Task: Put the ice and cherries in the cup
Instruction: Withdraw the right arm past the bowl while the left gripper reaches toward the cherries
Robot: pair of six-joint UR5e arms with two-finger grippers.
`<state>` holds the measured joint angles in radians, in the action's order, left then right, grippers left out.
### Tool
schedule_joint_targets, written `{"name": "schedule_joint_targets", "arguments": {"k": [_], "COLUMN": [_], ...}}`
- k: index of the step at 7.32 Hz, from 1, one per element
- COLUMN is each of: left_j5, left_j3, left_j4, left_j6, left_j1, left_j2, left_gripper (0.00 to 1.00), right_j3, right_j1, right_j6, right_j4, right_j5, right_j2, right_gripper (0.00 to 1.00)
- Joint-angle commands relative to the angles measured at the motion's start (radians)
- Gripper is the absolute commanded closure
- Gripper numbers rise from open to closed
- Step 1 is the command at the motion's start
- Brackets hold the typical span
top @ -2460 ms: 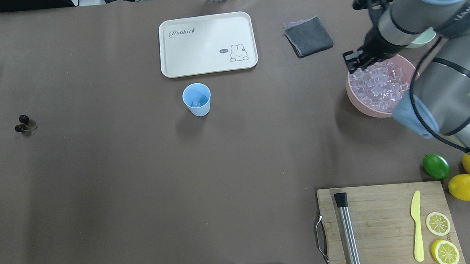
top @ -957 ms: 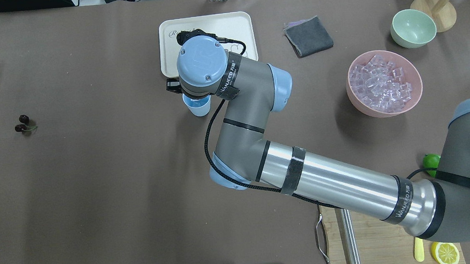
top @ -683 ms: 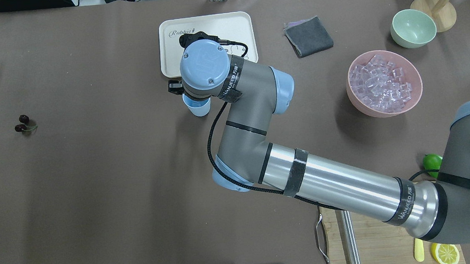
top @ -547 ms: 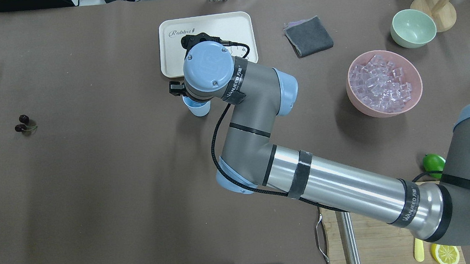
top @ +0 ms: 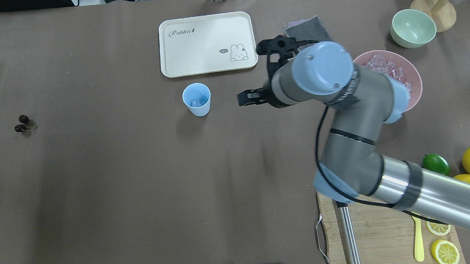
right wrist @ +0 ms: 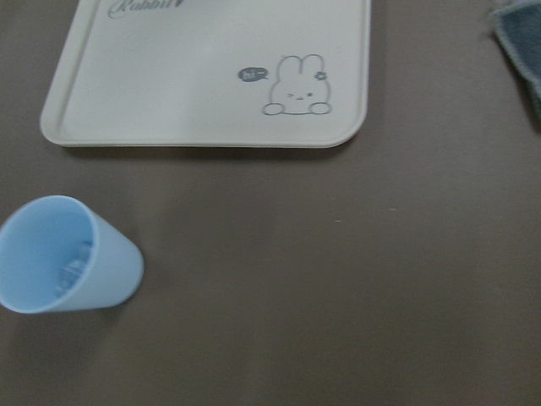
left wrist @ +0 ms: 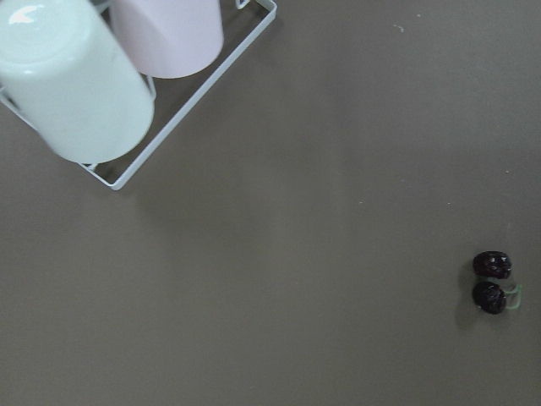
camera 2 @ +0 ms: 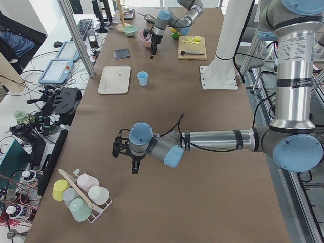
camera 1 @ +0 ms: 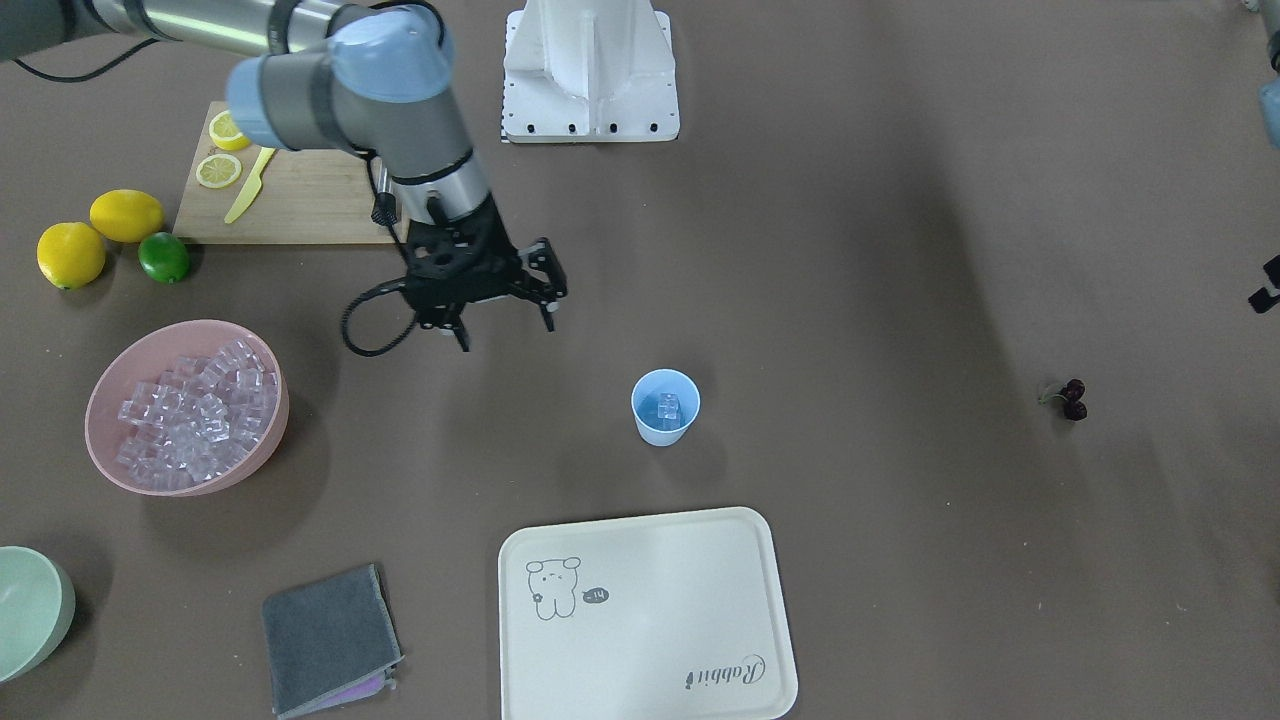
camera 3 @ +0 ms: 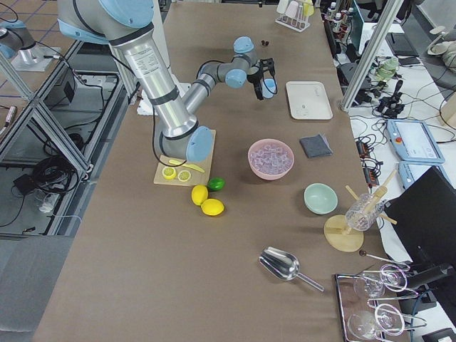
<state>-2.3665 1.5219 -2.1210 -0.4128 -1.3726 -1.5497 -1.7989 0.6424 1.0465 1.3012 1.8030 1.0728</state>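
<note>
The right end effector hangs above the surface between the cup and the bowl, fingers spread and empty. This placement suits fetching another cube. Ice is heaped in the bowl, and at least one cube lies in the cup. The cup stands upright, mouth up, to accept drops from above. The cherries lie well apart from it, on the left arm's side. The left end effector hovers near them; it is spread.

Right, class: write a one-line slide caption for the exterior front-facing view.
Right gripper, open and empty, hangs between the pink bowl of ice and the cup; cherries lie untouched.
</note>
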Motion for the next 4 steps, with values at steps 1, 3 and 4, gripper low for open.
{"name": "schedule_joint_targets", "arguments": {"k": [1, 3, 4], "left_j5": [0.088, 0.162, 0.180], "left_j3": [-0.023, -0.083, -0.123], "left_j4": [-0.007, -0.020, -0.034], "left_j6": [-0.125, -0.144, -0.142], "left_j1": [0.192, 0.283, 0.315], "left_j2": [-0.093, -0.169, -0.199], "left_gripper": [0.03, 0.03, 0.05], "right_j3": [-0.126, -0.114, -0.070], "right_j1": [0.165, 0.305, 0.436], "right_j6": [-0.244, -0.470, -0.593], "right_j4": [-0.028, -0.139, -0.217], "right_j5": [0.190, 0.281, 0.426], "right_j2": [0.277, 0.494, 0.584], "right_gripper": [0.01, 0.01, 0.01]}}
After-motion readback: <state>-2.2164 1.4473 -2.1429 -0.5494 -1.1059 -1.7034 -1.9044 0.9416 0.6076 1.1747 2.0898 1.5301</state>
